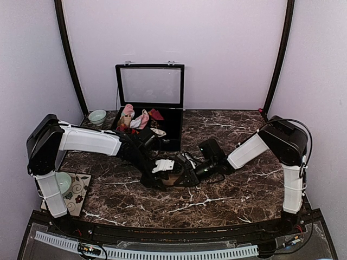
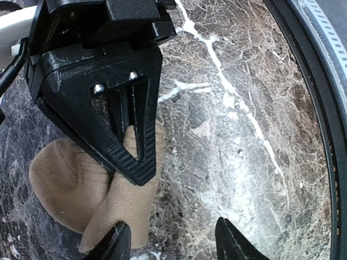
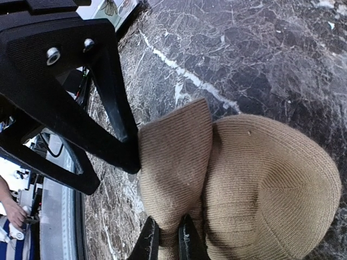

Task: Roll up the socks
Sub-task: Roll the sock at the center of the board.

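Right gripper (image 3: 168,241): pinched together on a fold of the tan socks (image 3: 260,184), right at its tips.
Socks: a plump bundle on the marble surface (image 1: 244,189), rounded end bulging to one side of that grip, a loose flap to the other.
Left gripper (image 2: 173,241): fingers apart, holding nothing. The bundle lies beside one finger, and bare surface shows in the gap.
Next move: likely turns on the free left gripper shifting sideways over the flap.
Beyond: an open black box (image 1: 169,138), well apart.
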`<state>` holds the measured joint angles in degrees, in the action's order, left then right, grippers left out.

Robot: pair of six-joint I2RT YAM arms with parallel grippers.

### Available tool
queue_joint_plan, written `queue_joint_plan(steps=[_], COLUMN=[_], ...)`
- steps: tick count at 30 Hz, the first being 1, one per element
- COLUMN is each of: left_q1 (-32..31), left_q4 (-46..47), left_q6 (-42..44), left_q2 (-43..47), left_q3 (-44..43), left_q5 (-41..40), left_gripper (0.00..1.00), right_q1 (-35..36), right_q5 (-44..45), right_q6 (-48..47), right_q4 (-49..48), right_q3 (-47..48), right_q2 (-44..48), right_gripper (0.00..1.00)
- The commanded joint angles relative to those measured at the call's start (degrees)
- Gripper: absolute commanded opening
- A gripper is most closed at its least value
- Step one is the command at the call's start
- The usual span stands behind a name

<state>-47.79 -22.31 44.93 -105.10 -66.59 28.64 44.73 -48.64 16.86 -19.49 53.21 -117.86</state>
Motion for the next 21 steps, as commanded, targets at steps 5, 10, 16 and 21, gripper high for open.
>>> queue_joint_plan(steps=[5,10,16,21], left_q1=[-0.5,-0.6,-0.6,-0.7], left_q4=[1.0,0.8,-0.4,-5.3], left_q6=[3.2,2.8,3.6,4.1], left_q2=[-4.4,-7.2,-9.8,-14.3], left_q3=[-1.9,-3.5,-4.4,-7.1], left_q5=[-1.6,-4.9,-7.8,-10.5], left_gripper=[0.52,0.50,0.51,0.46], right_q1=[0.1,-0.1,-0.6,-1.5], right_q5=[3.2,2.6,0.0,-0.6], right_q6=[6.2,7.3,9.6,10.1], right_q4=[16.7,15.6,12.6,12.1], right_q3=[-4.4,-4.5,-5.1,-5.8], right_q2=[-6.4,-6.4,-7.1,-6.3], right_gripper=[0.00,0.02,0.09,0.23])
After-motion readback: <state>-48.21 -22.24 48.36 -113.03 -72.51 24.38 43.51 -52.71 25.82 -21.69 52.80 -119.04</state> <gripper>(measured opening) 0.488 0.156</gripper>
